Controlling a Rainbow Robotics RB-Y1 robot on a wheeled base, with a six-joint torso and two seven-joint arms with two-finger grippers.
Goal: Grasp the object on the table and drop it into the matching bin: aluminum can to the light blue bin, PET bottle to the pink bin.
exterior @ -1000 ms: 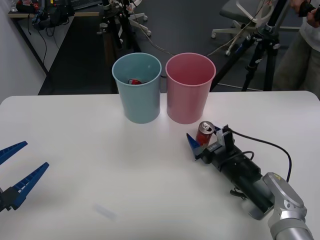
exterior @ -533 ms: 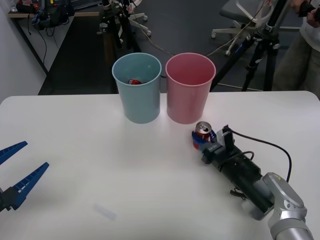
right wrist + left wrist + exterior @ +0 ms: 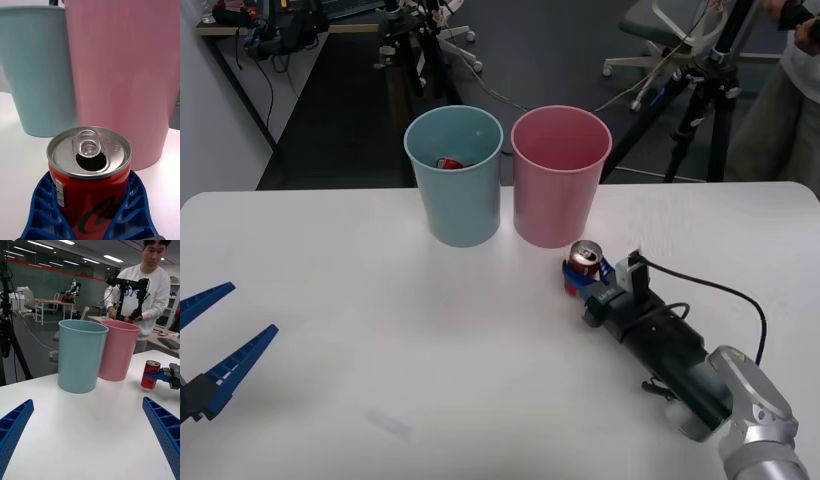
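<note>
The white table (image 3: 330, 300) runs past the front view's lower edge, so its near side is cut off. At its far side the light blue bin (image 3: 454, 175) and the pink bin (image 3: 559, 175) stand side by side; inside the blue one a red item is partly hidden by the wall. The right gripper (image 3: 582, 280) is clamped on the upright aluminum can (image 3: 585, 265) just in front of the pink bin, its fingers (image 3: 131, 210) covering the can's lower sides. The left gripper (image 3: 215, 330) hovers spread wide at the near left, its wrist cropped.
</note>
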